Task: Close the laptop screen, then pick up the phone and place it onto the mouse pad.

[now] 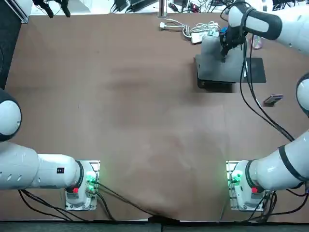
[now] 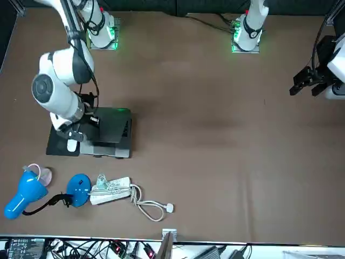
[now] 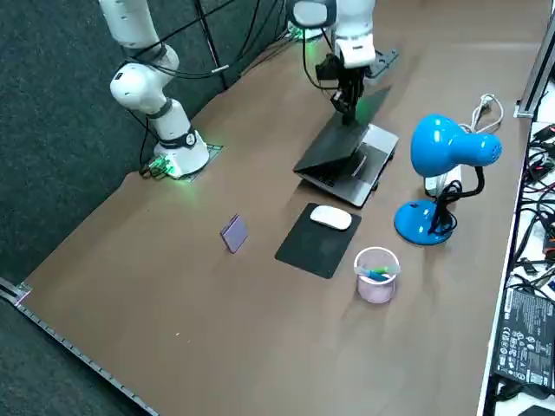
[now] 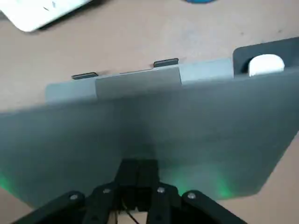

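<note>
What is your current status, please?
Right gripper shut, tips on grey laptop lid, lid partly lowered. Small purple phone untouched. White mouse occupies part of black mouse pad.

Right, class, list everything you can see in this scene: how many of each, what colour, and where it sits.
laptop: 1, grey, far on the robot's right, lid half lowered
mouse pad: 1, black, beside the laptop
mouse: 1, white, on the mouse pad
phone: 1, purple, propped on its edge, apart from the pad
lamp: 1, blue, beyond the laptop
cup: 1, clear pinkish, by the lamp's base
power strip: 1, white with cable, next to the lamp
right gripper: 1, black, fingers shut, against the laptop lid
</note>
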Controlling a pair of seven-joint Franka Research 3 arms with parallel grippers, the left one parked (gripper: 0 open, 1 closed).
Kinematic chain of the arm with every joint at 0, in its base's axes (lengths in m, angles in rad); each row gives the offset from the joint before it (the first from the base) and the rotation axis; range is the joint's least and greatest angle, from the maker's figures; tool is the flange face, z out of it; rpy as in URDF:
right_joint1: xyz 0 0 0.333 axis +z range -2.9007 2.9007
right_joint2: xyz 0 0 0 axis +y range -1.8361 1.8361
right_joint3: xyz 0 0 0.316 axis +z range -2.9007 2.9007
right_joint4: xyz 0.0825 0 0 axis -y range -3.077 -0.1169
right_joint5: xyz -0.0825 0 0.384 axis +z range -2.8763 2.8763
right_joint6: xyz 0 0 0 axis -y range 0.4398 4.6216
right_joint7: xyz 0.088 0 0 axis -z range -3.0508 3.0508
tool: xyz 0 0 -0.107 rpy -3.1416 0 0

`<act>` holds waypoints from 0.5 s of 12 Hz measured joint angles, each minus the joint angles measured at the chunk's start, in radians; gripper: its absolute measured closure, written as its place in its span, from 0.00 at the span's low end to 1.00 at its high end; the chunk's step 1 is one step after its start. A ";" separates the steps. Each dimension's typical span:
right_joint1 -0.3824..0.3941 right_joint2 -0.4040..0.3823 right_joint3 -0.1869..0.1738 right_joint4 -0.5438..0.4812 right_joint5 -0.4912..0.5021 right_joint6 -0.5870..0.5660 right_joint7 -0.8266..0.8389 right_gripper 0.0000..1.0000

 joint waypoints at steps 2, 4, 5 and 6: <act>-0.001 0.071 -0.002 0.003 0.000 0.030 0.001 0.98; -0.003 0.113 -0.008 0.014 0.000 0.035 0.002 0.98; -0.005 0.129 -0.010 0.021 0.000 0.035 0.002 0.98; -0.008 0.141 -0.010 0.027 0.000 0.035 0.002 0.98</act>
